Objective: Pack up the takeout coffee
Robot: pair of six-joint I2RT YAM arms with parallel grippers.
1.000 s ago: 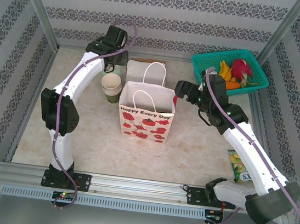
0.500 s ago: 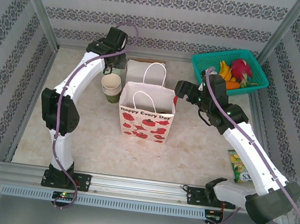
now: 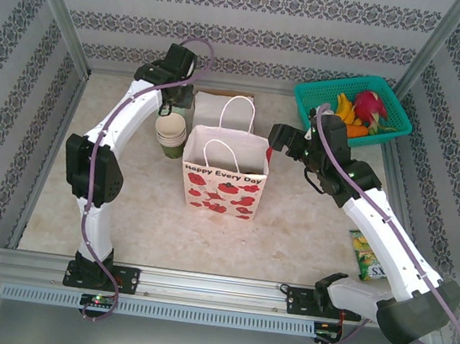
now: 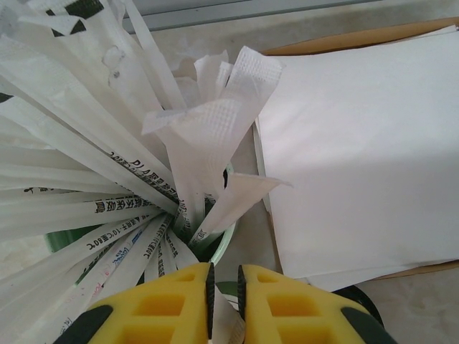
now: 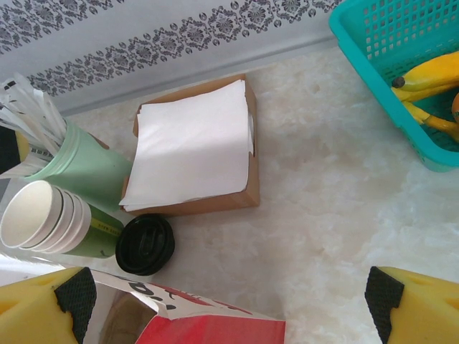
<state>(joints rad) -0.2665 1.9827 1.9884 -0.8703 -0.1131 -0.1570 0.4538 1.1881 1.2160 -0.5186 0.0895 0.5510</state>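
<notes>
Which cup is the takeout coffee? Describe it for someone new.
Find the flowered paper bag mid-table. Just past its far edge, in front of the brown napkin box, sits a low stack of black lids, not the takeout coffee. The stacked cups beside it are lidless.

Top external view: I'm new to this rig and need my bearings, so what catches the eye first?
The red-flowered paper bag stands open at the middle of the table. A teal basket of bright fruit sits in the far right corner. Behind the bag's left side, white wrapped straws fan out of a green cup, right at the left end effector.
</notes>
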